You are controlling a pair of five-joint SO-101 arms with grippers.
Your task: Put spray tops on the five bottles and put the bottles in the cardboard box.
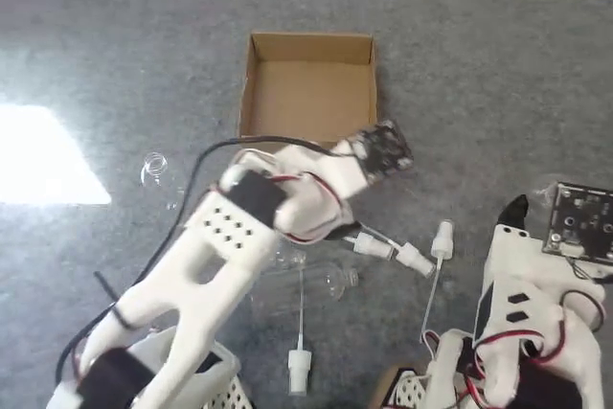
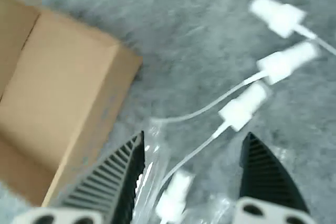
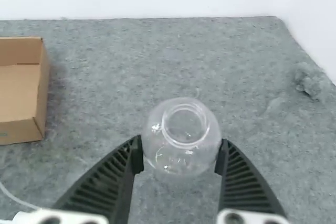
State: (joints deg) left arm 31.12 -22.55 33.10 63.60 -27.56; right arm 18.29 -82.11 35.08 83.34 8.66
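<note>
Grey felt covers the table (image 3: 157, 51) where my right gripper (image 3: 181, 140) clasps a clear bottle (image 3: 181, 124), likely light, slick and fragile, around its round belly, while my left gripper (image 2: 194, 135) hangs open over spray tops (image 2: 244, 107) near the cardboard box (image 2: 63, 93).

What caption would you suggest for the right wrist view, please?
Right claw around a clear bottle on the grey table, cardboard box beyond.

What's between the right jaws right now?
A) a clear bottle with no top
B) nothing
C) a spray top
A: the right wrist view shows a clear bottle, mouth open with no top on it, between the jaws of the right gripper.
</note>
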